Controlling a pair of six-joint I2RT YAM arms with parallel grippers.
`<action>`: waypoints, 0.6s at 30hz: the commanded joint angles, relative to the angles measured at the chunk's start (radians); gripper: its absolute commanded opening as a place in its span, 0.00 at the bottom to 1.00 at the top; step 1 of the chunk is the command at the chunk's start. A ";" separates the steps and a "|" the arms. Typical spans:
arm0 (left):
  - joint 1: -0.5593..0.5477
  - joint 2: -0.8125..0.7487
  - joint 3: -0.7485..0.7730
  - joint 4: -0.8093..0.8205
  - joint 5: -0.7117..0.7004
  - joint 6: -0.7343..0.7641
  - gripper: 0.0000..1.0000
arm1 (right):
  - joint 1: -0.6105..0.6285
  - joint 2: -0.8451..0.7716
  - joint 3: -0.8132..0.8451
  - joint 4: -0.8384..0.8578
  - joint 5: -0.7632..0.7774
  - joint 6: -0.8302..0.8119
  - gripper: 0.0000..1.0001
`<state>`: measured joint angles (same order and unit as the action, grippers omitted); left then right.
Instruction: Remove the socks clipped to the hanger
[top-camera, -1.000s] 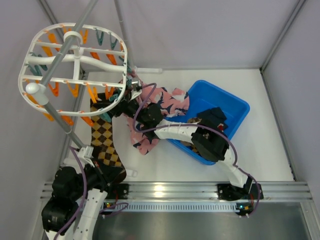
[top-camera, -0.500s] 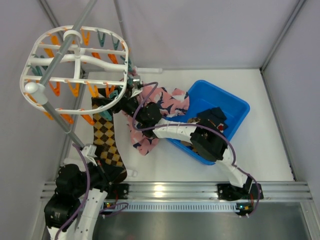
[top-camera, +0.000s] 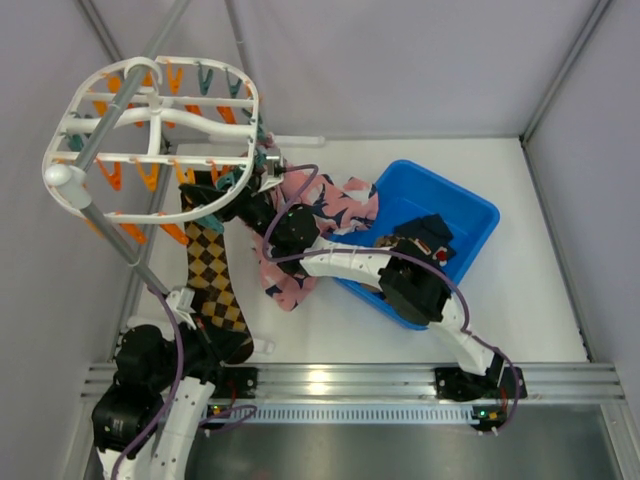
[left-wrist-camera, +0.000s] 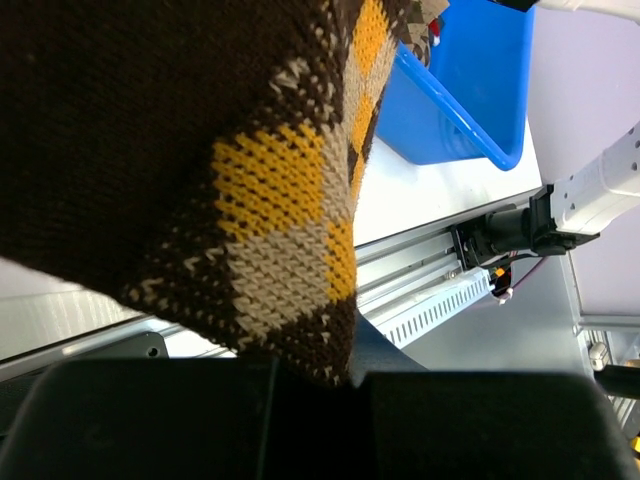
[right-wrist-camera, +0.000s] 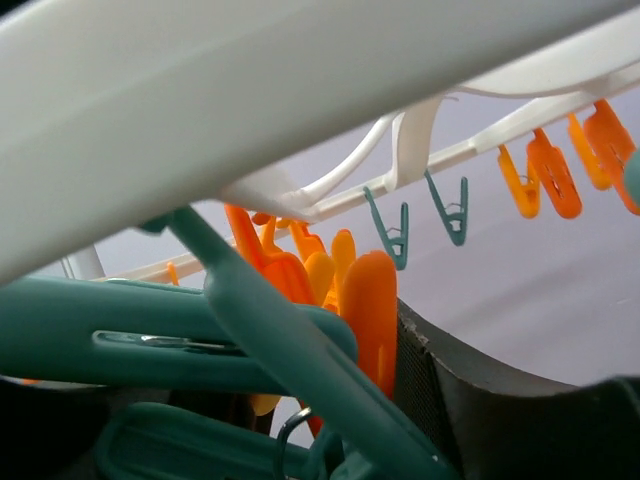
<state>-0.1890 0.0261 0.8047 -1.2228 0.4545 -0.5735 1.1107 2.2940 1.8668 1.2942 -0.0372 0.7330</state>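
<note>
The white hanger (top-camera: 150, 120) hangs on a grey pole at the upper left, tilted. A brown-and-yellow checkered sock (top-camera: 212, 275) is clipped to its near rim and stretches down to my left gripper (top-camera: 222, 342), which is shut on its lower end. In the left wrist view the sock (left-wrist-camera: 200, 150) runs into the gap of that gripper (left-wrist-camera: 320, 385). My right gripper (top-camera: 258, 185) is at the hanger's rim by the sock's top. Up close, a teal clip (right-wrist-camera: 150, 345) and an orange clip (right-wrist-camera: 368, 310) fill its jaws (right-wrist-camera: 300, 420); both fingers show. Pink socks (top-camera: 300, 255) lie on the table.
A blue bin (top-camera: 465, 215) sits right of centre, with more pink sock (top-camera: 350, 200) draped over its left edge and dark items inside. The grey pole (top-camera: 120, 100) slants down to the table's left edge. The metal rail (top-camera: 350, 382) runs along the near edge.
The hanger has tilted slightly. The checkered sock has pulled straighter and tauter. The right gripper has stayed at the rim.
</note>
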 joint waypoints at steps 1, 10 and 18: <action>0.006 -0.008 -0.004 -0.004 0.003 -0.006 0.00 | 0.012 -0.002 0.061 0.112 0.031 -0.035 0.56; 0.006 -0.008 -0.004 -0.004 0.003 -0.009 0.00 | 0.012 -0.010 0.088 0.039 0.075 -0.070 0.61; 0.006 -0.006 -0.007 -0.004 0.015 -0.005 0.00 | 0.014 0.004 0.124 -0.033 0.059 -0.086 0.59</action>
<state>-0.1890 0.0261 0.8017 -1.2228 0.4549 -0.5770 1.1191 2.2990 1.9316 1.2716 0.0219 0.6750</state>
